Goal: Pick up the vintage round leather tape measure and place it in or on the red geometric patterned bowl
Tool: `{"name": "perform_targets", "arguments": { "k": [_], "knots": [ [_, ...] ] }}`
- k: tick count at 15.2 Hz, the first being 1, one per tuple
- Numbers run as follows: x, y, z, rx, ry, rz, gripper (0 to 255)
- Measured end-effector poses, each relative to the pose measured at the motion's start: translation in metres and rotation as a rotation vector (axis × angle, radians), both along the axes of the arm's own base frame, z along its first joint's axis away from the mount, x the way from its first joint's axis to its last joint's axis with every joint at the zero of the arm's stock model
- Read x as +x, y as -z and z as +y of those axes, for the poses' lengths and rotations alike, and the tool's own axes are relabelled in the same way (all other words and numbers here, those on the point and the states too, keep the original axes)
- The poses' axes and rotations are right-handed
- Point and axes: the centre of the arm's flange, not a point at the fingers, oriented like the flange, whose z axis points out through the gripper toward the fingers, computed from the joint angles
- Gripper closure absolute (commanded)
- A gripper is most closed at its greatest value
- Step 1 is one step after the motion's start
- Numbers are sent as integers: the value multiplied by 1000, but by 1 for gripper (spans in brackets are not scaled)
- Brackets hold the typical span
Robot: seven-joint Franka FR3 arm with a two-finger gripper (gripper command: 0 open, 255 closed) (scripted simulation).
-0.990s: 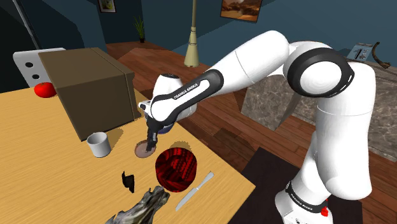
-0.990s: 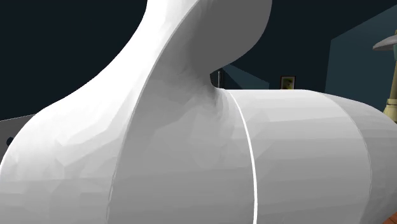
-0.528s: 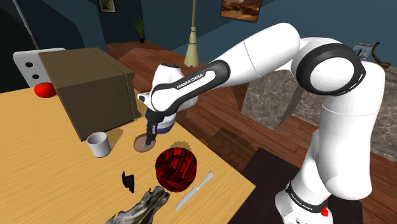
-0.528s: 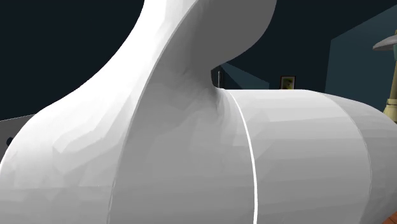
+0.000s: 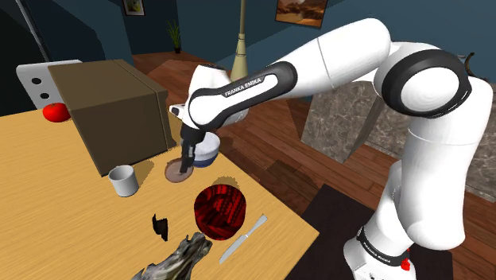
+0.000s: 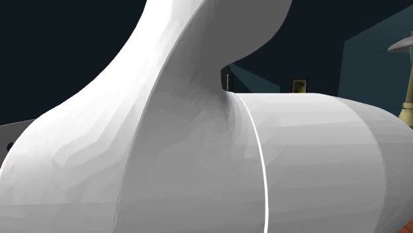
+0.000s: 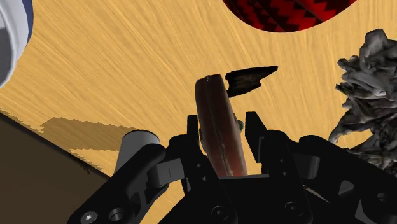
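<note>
Leather suits the look of the tape measure: a brown, faintly glossy disc, thin for its width. We judge it light and stiff, with a rounded rim that could roll or twist out of a loose hold. Its flat faces are the place to take it. That is how it sits now, since the gripper is clamped on it. The black fingers press one on each face, and the disc stands on edge between them. In the shoulder view it hangs at the fingertips low over the wooden table. It looks clear of the surface, though we cannot be sure.

The red bowl, patterned in black zigzags, stands near, toward the shoulder view's lower right of the disc. We see bare table between the two, so the bowl's own rim is what the disc has to clear.

Beside the bowl lie a table knife, a small dark shard and a grey crumpled lump, the knife on its far side from the gripper. A white cup stands just beside the disc on the shoulder view's left. A brown box stands behind the cup, and a white-and-blue bowl sits beside the wrist. We would keep any swing away from the cup. The arm's white casing blocks the second exterior view.
</note>
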Motion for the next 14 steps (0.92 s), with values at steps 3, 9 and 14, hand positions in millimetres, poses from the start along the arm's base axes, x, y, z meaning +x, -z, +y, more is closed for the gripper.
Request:
{"name": "perform_targets", "arguments": {
  "k": [3,9,14],
  "knots": [
    [-5,-11,-3,0,0,0,255],
    [-74,-16,-27,0,0,0,255],
    [-133,-21,-54,0,0,0,255]
  ]
}}
